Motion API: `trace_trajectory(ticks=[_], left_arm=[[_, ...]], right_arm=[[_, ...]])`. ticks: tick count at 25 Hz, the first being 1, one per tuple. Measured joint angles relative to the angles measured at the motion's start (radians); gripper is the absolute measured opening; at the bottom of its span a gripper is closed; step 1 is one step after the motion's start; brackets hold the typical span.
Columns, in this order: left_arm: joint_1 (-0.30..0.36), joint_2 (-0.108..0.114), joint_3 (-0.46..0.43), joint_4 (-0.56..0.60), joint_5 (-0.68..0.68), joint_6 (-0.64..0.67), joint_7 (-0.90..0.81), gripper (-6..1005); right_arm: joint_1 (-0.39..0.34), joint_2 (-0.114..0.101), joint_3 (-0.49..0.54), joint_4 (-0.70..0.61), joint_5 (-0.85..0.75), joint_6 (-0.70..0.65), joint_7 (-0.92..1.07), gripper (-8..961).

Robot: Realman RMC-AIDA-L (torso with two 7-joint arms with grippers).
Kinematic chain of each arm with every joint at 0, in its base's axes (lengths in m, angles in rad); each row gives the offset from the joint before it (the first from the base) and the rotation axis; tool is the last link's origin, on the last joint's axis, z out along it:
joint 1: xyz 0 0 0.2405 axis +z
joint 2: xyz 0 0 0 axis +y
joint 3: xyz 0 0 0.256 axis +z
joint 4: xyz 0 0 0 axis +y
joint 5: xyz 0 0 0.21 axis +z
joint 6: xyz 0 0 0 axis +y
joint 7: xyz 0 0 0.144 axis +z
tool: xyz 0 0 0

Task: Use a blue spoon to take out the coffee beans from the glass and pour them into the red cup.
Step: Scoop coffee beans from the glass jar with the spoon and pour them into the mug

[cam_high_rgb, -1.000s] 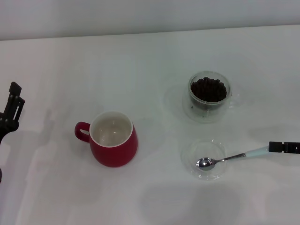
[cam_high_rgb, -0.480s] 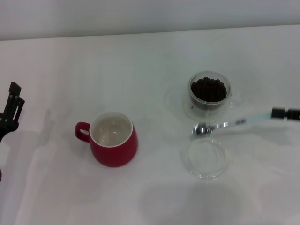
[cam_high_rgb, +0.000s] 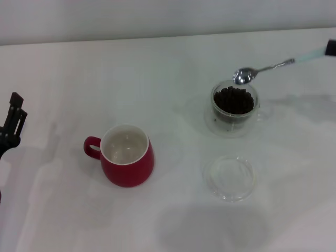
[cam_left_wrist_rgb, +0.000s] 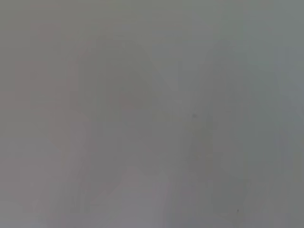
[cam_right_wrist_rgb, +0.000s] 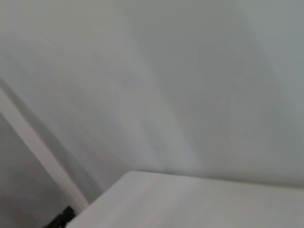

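The right gripper (cam_high_rgb: 332, 48) shows only as a dark tip at the right edge of the head view, raised above the white table (cam_high_rgb: 173, 63); it is closed on the pale handle end of the blue spoon (cam_high_rgb: 265, 68), which it carries clear of the surface. The spoon runs from that grip toward the centre of the table, handle end higher in the picture; its shiny metal bowl (cam_high_rgb: 243, 76) appears just above the far rim of the glass (cam_high_rgb: 234, 107), and I cannot tell whether bowl and rim touch; no beans are visible in the bowl.

The glass stands upright at right of centre, its small clear handle toward the right; the coffee beans (cam_high_rgb: 233, 100) fill it to near the rim as a dark heap. A flat clear saucer (cam_high_rgb: 229, 177) lies on the table nearer the robot than the glass, apart from it.

The red cup (cam_high_rgb: 126, 156) stands upright left of centre, well apart from the glass; its loop handle points to the left, and its white inside shows no beans.

The left gripper (cam_high_rgb: 11, 126) is at the far left edge, raised above the table, well apart from the cup; it holds nothing, its fingers mostly open.

Both wrist views show pale blurred surfaces, the right one also a black object at its lower left.
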Motion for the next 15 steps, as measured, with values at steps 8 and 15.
trace_trajectory(ticks=[8,15], left_arm=[[0.001,0.000,0.000,0.001,0.001,-0.004,0.000,709],[0.001,0.000,0.000,-0.003,0.002,-0.005,0.000,711]], right_arm=[[0.073,0.030,-0.001,0.081,-0.030,0.008,-0.137,155],[0.084,0.104,-0.001,0.132,-0.080,0.077,-0.227,158]])
